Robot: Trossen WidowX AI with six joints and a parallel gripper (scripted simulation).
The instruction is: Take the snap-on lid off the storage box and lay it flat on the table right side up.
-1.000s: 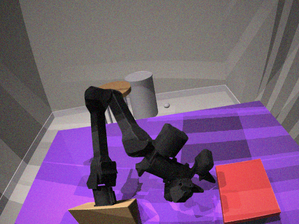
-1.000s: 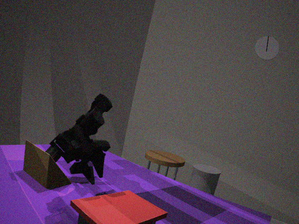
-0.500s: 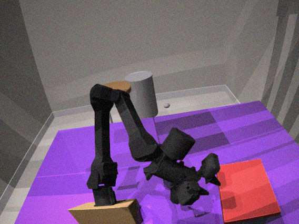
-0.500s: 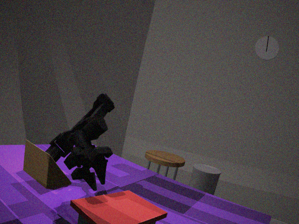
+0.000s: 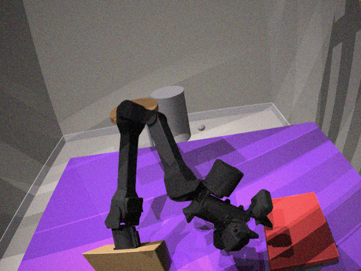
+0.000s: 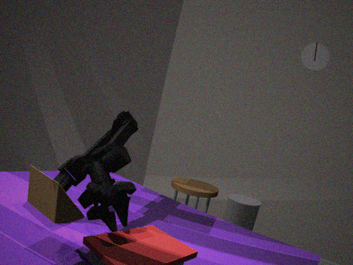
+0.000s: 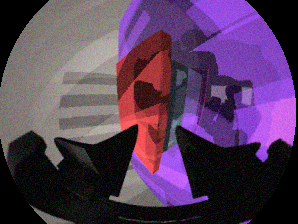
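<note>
The red lid [image 5: 305,213] [image 6: 158,242] [image 7: 145,75] lies flat on top of the storage box. The dark grey-teal box [image 7: 176,107] shows below the lid's edge in the wrist view; the lid hides most of it in the top and exterior views. My gripper [image 5: 264,230] [image 6: 119,227] [image 7: 157,128] is partly open, with nothing between the fingers. It is tilted toward the lid, beside the lid's edge nearest the arm and a little above it. In the wrist view the lid's edge and the box side appear beyond the gap between the fingertips. No contact shows.
The purple table [image 5: 95,191] [image 6: 273,249] carries the box. A tan wedge-shaped block [image 5: 133,261] [image 6: 43,199] stands at the arm's base. A round wooden stool [image 5: 147,103] [image 6: 194,186] and a grey cylinder [image 5: 175,114] [image 6: 243,211] stand beyond the table's edge.
</note>
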